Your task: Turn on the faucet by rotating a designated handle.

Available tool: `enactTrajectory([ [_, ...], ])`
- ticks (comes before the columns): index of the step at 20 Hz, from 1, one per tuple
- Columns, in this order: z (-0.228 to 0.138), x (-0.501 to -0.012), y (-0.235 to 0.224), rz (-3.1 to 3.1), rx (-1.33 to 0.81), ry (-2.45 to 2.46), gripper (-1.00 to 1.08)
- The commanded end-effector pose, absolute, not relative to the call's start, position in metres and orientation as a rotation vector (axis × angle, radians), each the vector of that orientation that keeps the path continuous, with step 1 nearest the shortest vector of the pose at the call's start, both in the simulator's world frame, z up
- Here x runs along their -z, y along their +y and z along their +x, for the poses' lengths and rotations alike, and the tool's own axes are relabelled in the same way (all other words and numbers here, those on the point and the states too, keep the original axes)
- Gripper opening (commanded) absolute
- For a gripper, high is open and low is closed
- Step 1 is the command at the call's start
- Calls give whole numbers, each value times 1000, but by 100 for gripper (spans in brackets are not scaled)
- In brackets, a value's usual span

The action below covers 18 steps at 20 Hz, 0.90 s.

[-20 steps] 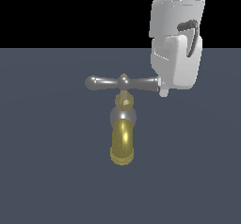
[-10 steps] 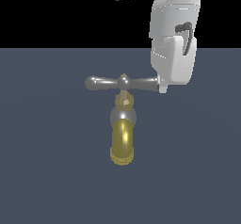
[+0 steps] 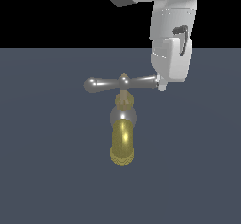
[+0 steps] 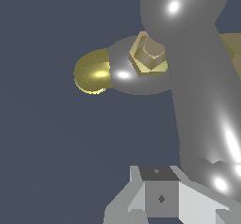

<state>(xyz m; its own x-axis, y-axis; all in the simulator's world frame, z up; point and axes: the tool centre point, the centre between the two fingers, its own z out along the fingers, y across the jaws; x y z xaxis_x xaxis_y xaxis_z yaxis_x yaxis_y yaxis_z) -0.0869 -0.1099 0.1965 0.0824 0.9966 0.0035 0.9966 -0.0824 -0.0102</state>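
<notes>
The handle (image 3: 121, 83), a glossy silver crossbar atop the brass-spouted faucet (image 3: 123, 124), meets my fingers (image 3: 161, 85) at its right end; their spread I cannot tell.

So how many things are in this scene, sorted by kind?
Faucet: 1, with a brass spout and a silver handle
Gripper: 1, at the handle's end on the exterior view's right
Table: 1, dark blue-grey
Total: 3
</notes>
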Motion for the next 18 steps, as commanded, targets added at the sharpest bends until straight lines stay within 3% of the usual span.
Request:
enactTrajectory([
  [1, -76, -198, -112, -2310, 0, -2130, -100],
  [18, -41, -197, -112, -2316, -7, -2115, -100],
])
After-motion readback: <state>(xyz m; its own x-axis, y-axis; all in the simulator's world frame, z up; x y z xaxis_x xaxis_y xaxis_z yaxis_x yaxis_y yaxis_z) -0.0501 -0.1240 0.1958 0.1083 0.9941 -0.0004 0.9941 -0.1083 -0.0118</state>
